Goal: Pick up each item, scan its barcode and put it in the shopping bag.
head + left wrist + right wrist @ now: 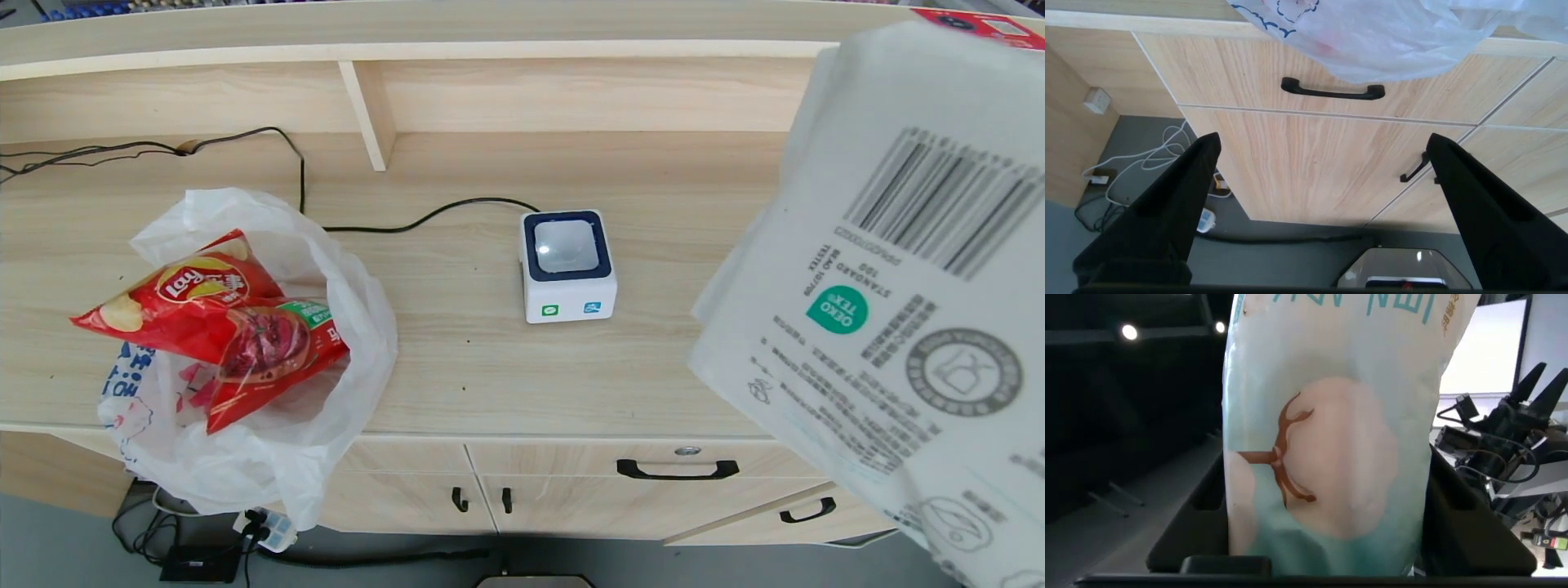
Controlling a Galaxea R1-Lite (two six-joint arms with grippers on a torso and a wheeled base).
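Even, bright light on counter [490, 367]; dim, spot-lit room behind package [1327, 457].

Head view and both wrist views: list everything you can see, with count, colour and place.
counter: one, light wood, across the scene
shopping bag: one, clear white, counter's left end, hanging over the front edge
snack packets: two, red, in the shopping bag's mouth
scanner: one, white with dark blue top, mid-counter
cable: one, black, from the scanner to the back left
white packet: one, with barcode, held up on the right
handles: five, black, cabinet fronts below
left gripper: open, low before the cabinet
right gripper: shut on the white packet
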